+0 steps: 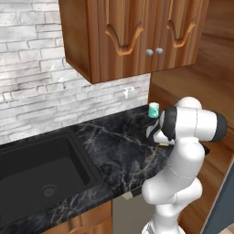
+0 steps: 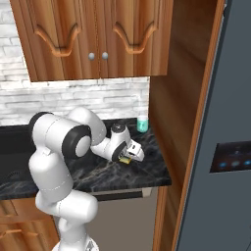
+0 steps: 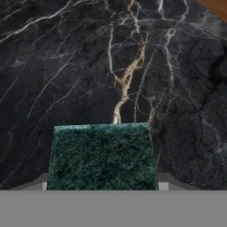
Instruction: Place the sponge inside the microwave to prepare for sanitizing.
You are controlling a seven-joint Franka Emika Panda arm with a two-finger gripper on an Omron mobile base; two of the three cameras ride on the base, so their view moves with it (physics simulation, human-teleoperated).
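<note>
The sponge (image 3: 102, 157) lies with its dark green scrub layer facing the hand camera, on the black marble counter (image 3: 66, 66). My gripper (image 3: 103, 186) is low over the counter with one finger pressed against each side of the sponge, shut on it. From the right base view, the gripper (image 2: 128, 156) points down at the counter's right part, and the sponge's yellow edge (image 2: 125, 160) peeks out beneath it. A sliver of the yellow sponge (image 1: 163, 144) shows beside the forearm in the left base view. The microwave is out of view.
A teal cup (image 2: 142, 124) stands at the back of the counter by the wooden side wall (image 2: 171, 98). A black sink (image 1: 36, 173) lies to the left. Wooden cabinets (image 1: 137, 36) hang overhead. The tall grey fridge (image 2: 230, 147) stands at the right.
</note>
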